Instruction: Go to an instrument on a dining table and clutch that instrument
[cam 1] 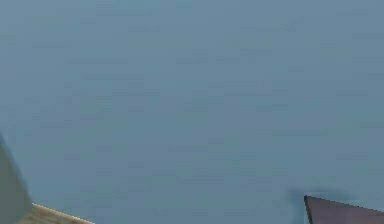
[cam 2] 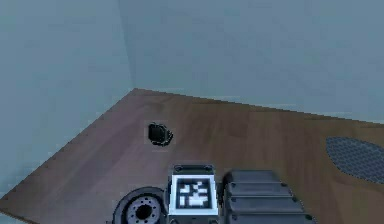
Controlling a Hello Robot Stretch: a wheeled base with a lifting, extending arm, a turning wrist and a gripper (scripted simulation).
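A house room; blue-grey walls (cam 2: 250, 50), wooden floor (cam 2: 230, 135), grey mat (cam 2: 358, 158).

The forward view sits very near a plain blue-grey painted wall (cam 1: 190, 90) and faces it. The arm side view looks down from the robot's body over a brown wood-plank floor (cam 2: 250, 140) toward a room corner (cam 2: 128, 60) at 11 o'clock; its 9 o'clock wall matches that one

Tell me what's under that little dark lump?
Brown wooden floor shows all around the small dark lump. The spot right beneath it is covered, so I can't tell.
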